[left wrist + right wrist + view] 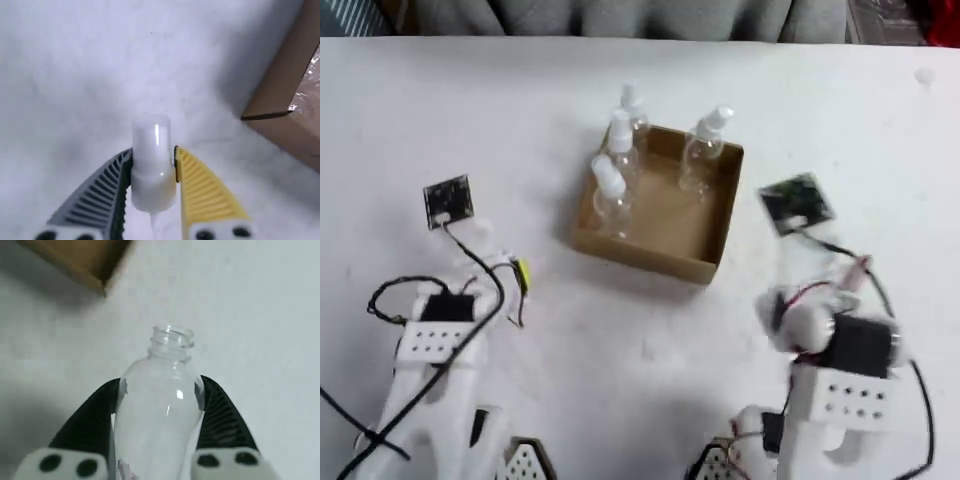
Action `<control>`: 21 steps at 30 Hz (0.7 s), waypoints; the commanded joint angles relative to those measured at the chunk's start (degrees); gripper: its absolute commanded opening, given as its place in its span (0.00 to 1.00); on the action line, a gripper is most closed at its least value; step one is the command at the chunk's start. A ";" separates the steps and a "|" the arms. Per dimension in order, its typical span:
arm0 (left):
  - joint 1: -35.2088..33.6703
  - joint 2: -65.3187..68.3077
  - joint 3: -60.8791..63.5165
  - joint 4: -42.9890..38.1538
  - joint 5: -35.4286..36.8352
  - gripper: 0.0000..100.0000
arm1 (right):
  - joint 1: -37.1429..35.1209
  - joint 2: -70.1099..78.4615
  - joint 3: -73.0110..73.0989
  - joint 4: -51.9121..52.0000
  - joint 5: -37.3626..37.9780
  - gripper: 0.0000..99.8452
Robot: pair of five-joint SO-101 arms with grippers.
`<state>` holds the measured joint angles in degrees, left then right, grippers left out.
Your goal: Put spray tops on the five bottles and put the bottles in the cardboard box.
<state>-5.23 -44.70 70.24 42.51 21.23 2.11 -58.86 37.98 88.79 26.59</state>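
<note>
Now, our left jaws clamp the spray top (151,132) at 8 o'clock of the cardboard box (650,262), our right jaws grip the open bottle (160,410) at 4 o'clock; we should align top and neck squarely before twisting.

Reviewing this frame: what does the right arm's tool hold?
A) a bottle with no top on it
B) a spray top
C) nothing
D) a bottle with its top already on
A: the right tool grips a clear bottle whose threaded neck is open, while the spray top sits in the left tool.
</note>
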 commanded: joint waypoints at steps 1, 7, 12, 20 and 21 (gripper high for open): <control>-0.40 -4.26 1.23 -2.90 -0.62 0.02 | -10.51 -1.63 0.53 -5.05 -9.23 0.01; -0.31 -4.18 2.90 -6.68 -0.62 0.02 | -23.60 -1.54 0.97 -11.38 -13.54 0.01; -0.31 -4.18 2.99 -7.38 -0.62 0.02 | -33.27 -1.54 8.62 -27.56 -13.71 0.01; -0.57 -4.18 2.99 -8.88 -0.62 0.02 | -39.78 -1.98 27.16 -55.78 -18.90 0.01; -0.57 -4.18 2.99 -9.23 -0.62 0.02 | -40.31 -2.59 28.92 -58.51 -21.01 0.01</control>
<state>-5.23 -47.16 73.67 35.65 21.32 -36.66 -59.56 64.18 38.77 10.42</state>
